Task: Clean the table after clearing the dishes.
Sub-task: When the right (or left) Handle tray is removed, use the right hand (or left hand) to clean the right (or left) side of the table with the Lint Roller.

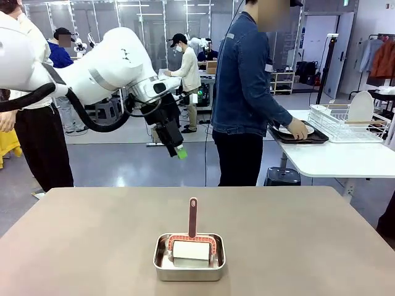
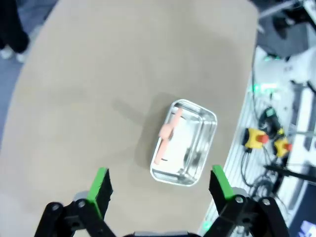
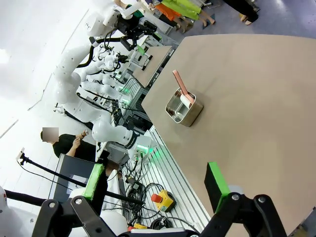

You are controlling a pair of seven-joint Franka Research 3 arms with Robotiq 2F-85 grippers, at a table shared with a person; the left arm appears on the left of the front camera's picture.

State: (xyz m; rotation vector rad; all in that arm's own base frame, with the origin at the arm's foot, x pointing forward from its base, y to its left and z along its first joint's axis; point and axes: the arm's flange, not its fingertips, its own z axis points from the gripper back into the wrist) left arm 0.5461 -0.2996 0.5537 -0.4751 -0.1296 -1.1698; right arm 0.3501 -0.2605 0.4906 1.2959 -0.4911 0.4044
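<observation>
The brown table [image 1: 74, 234] carries a small steel pan [image 1: 189, 256] near its front middle, with a pink-handled scrubber [image 1: 192, 217] standing in it. My left gripper [image 1: 179, 151] hangs open high above the table's far edge; in its wrist view the left gripper [image 2: 160, 185] looks down on the pan [image 2: 185, 143], well clear of it. My right gripper [image 3: 154, 180] is open and empty, off the table's [image 3: 256, 98] edge, with the pan [image 3: 184, 107] far off. A person's hand [image 1: 300, 129] rests on a dark tray [image 1: 302, 138] with the dishes, on the white side table.
A white side table [image 1: 327, 160] at the right back holds a wire rack [image 1: 345, 123] with a white plate [image 1: 361, 106]. The person in denim [image 1: 244, 92] stands between the two tables. A stool [image 1: 282, 176] sits below. Cables and stop buttons [image 2: 261, 138] lie beside my table's near edge.
</observation>
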